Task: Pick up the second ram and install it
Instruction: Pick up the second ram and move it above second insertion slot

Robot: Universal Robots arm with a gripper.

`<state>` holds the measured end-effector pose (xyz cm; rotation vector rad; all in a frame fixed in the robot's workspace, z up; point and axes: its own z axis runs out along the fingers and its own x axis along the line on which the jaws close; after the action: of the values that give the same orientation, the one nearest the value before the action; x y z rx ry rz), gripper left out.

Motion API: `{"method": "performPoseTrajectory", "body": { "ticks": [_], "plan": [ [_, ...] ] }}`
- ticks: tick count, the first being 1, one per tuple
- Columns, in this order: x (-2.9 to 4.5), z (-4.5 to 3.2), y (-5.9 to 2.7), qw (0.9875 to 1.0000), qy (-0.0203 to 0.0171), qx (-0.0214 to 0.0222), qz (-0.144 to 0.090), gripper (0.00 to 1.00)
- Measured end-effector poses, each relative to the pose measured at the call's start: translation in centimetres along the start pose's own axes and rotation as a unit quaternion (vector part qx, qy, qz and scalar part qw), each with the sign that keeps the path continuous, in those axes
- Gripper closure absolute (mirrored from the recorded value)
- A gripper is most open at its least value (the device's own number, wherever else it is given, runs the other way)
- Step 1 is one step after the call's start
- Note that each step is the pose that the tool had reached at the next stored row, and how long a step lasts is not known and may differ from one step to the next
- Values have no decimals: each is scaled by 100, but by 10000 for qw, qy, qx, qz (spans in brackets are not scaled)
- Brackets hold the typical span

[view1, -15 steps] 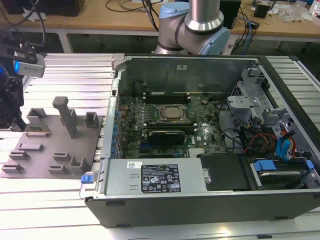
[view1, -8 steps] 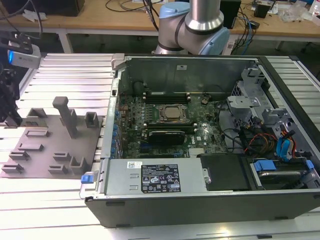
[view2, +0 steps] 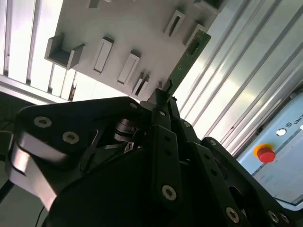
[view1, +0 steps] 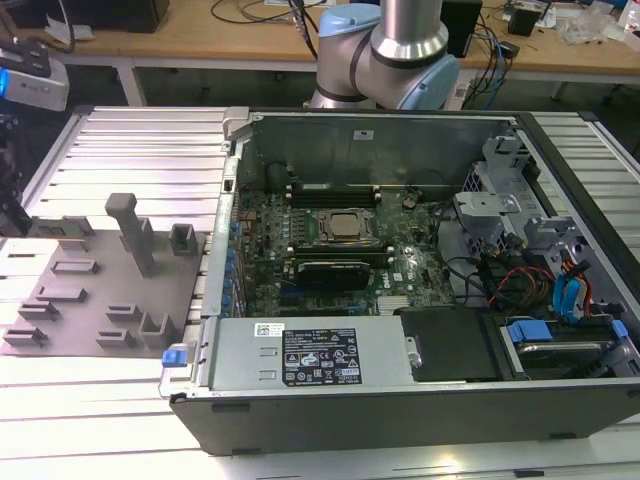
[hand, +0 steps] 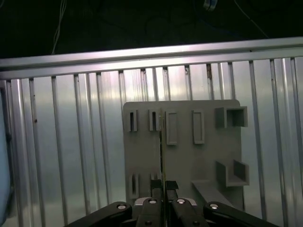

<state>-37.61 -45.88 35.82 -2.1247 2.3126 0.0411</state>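
In the second wrist view the pincer [view2: 161, 97] is closed tight on what looks like one end of the green memory stick [view2: 188, 61]. The stick juts out edge-on in the air above the grey holder plate [hand: 208, 156], apparently clear of its slots. Held this way, its long edges stay free, probably for seating in a socket. In the exterior view, the open computer case [view1: 400, 390] waits beside the plate on the ribbed tabletop [view1: 130, 150].

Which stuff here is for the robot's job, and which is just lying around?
For the job: green memory stick, held in the shut gripper; open computer.
Lying about: grey plate; red button; ribbed metal table.
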Motion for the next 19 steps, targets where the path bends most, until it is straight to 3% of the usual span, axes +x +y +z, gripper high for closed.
{"method": "performPoseTrajectory", "body": {
  "ticks": [16, 19],
  "plan": [
    [-8, -420, 8, 10000, 0, 0, 0, 89],
    [-8, -444, 8, 10000, 0, 0, 0, 89]
  ]
}}
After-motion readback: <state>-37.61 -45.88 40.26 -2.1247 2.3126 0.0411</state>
